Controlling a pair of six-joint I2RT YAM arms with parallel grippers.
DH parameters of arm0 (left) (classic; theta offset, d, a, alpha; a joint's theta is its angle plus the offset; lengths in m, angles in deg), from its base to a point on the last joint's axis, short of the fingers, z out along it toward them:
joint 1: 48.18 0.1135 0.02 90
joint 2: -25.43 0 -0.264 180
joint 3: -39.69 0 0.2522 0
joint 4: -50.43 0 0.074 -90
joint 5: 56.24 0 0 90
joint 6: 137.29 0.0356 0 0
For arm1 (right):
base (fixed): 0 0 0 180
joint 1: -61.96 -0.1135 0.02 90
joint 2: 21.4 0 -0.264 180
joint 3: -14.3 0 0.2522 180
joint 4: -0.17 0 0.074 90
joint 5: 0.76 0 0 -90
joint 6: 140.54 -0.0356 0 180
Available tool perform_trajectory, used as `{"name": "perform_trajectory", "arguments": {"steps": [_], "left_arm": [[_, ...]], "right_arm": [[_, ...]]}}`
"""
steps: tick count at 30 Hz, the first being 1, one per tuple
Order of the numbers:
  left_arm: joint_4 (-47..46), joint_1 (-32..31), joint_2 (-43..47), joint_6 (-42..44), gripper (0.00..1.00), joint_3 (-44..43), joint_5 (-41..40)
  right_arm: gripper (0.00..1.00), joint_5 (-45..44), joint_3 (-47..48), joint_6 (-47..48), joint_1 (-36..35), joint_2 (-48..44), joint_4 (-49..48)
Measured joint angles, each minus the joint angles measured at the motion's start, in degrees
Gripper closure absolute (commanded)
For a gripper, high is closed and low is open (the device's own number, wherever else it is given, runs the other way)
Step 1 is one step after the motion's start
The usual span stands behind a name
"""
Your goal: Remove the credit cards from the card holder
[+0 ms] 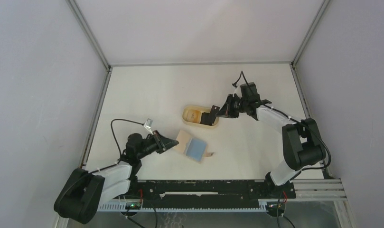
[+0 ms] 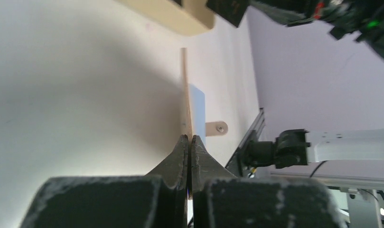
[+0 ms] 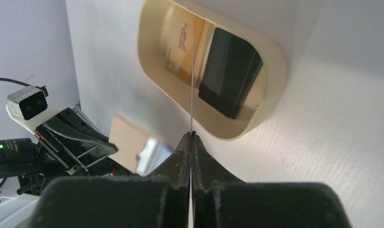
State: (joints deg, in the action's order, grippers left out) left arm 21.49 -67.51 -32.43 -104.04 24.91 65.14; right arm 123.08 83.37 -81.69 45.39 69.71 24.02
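The left gripper [image 1: 173,142] was clenched on the left edge of the tan holder [image 1: 183,140], near the middle of the white bench [image 1: 180,85], toward its near side and well apart from the tray [image 1: 184,115]; a light blue card [image 1: 196,149] stuck out of the holder's opposite end, more than half of it showing; a small tan strap tab [image 1: 210,154] with a snap showed just beside the blue card's corner; from the left wrist the holder showed edge-on as a thin tan strip running straight out from the shut fingertips, the blue card flat against one face of it; the holder hung clear of the bench.

The right gripper [image 1: 217,112] reached over the right end of the oval tan tray; its jaws were pinched tight on a thin card [image 3: 192,85], seen from its wrist only as a pale line standing up from the fingertips; below it, inside the tray, a black card [image 3: 228,71] sat tilted toward the near wall, and a gold card [image 3: 182,47] lay beside it; seen from above, the held card showed dark over the tray's right end, beside the black card in the tray.
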Motion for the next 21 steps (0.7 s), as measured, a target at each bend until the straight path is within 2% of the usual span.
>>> {"name": "perform_trajectory", "arguments": {"steps": [11,21], "left_arm": [[4.3,0.0,-12.0,5.3,1.0,-2.3,-2.8],[4.3,0.0,-14.6,6.3,1.0,-4.4,-3.7]], "right_arm": [[1.0,-2.1,0.6,3.1,0.0,3.5,3.5],[1.0,-2.5,2.5,3.9,0.0,6.8,3.4]]}}
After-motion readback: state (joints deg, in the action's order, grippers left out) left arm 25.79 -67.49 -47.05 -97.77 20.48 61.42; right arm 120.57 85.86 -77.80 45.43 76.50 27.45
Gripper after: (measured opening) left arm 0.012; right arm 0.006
